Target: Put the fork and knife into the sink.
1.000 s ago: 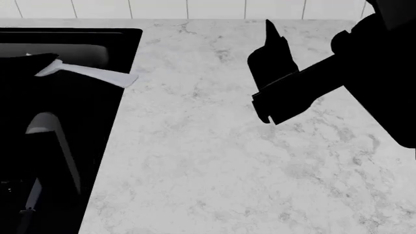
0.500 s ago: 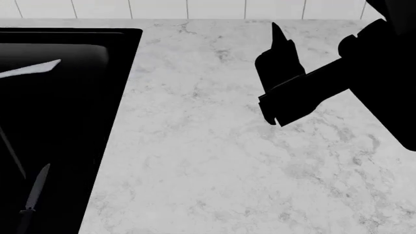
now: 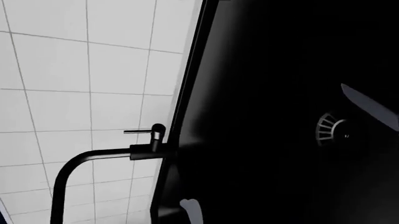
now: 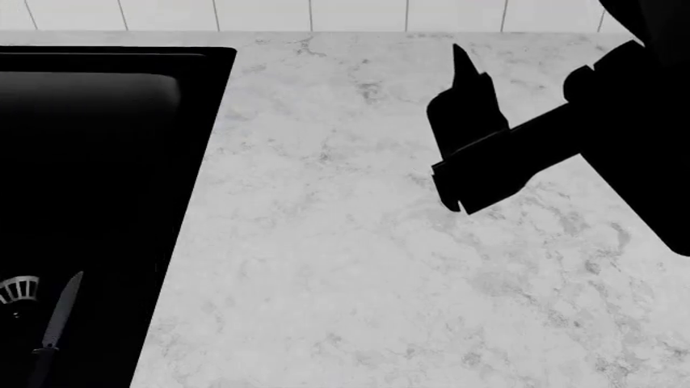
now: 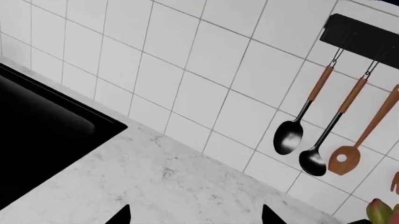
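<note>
Comparing w/ 1 s ago: fork's gone from view, knife point(image 4: 56, 319) lies in sink point(image 4: 194, 121). Right gripper point(image 5: 194, 215) fingers apart; left's unseen — you're not done yet.

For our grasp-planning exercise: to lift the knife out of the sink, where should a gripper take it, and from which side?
Probably the handle at its near end, from straight above, jaws across its width: the knife lies flat on the sink floor, blade pointing away beside the drain.
</note>
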Robot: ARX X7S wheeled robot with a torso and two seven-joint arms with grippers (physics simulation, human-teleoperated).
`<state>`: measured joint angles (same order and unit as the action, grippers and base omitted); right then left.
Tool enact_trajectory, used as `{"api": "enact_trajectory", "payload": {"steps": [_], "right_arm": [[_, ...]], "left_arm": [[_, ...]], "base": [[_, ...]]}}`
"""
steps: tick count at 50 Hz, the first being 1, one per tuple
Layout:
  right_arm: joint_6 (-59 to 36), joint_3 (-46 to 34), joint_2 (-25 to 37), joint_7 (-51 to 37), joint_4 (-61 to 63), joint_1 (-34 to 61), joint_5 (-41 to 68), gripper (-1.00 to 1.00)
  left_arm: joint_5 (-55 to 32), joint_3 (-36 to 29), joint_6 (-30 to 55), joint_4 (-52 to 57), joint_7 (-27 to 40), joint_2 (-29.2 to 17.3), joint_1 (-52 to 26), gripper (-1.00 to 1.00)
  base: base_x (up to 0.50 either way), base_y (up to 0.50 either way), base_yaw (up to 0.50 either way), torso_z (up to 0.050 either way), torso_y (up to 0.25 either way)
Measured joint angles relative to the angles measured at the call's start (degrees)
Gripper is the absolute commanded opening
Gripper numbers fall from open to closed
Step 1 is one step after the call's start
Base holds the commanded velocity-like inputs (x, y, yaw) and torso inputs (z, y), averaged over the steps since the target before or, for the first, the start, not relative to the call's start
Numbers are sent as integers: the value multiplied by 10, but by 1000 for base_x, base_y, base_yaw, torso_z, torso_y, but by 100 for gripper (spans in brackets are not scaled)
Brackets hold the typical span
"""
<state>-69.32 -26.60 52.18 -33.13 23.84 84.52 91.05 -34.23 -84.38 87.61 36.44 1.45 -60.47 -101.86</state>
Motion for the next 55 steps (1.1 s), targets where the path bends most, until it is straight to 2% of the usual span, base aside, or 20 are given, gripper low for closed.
{"api": "enact_trajectory", "payload": {"steps": [11,30,55], "right_arm": [[8,-1,3,7,0,-9,-6,100],[18,-1,7,15,2,-19,-11,100],[33,2,18,21,8,-37,-14,100]], "left_arm": [[-4,-55,-10,-70,23,3,-16,-100],[50,-111,-97,-221,59,38,16,-100],[45,-198,-133,-269,9,61,82,-100]], "base": [[0,0,0,0,0],[0,0,0,0,0],[0,0,0,0,0]]}}
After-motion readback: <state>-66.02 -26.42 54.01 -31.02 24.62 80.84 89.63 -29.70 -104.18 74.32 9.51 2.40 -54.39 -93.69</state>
